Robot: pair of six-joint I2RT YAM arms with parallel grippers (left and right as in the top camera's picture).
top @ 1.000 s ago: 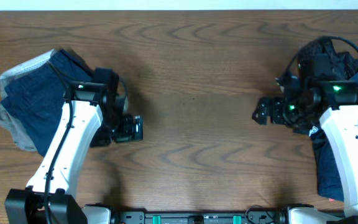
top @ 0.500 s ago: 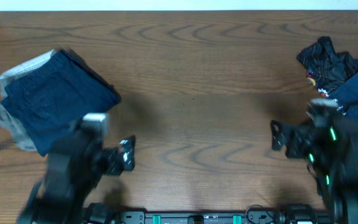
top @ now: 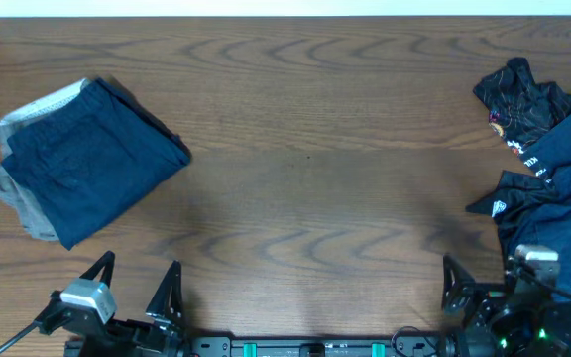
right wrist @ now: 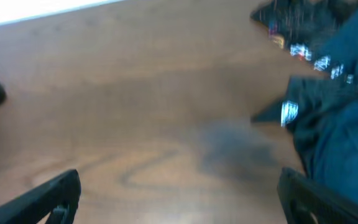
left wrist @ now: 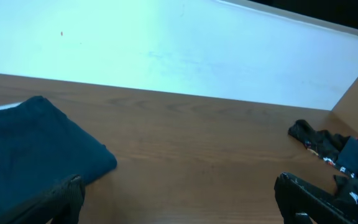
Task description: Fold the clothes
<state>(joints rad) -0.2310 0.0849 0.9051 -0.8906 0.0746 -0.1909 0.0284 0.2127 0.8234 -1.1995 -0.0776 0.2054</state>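
Note:
Folded dark navy shorts lie at the table's left on top of grey-olive shorts; the navy ones also show in the left wrist view. A loose pile of dark navy and black clothes lies at the right edge, also in the right wrist view. My left gripper is open and empty at the front edge, left of centre; its fingers show wide apart. My right gripper is open and empty at the front right, fingers spread, beside the pile.
The wooden table stretches between the two heaps. A pale wall stands behind the table's far edge. A black garment with coloured print tops the right pile.
Both arms have drawn back from the middle of the table to the front edge. The folded shorts at the left now lie uncovered. Both grippers stay open and empty.

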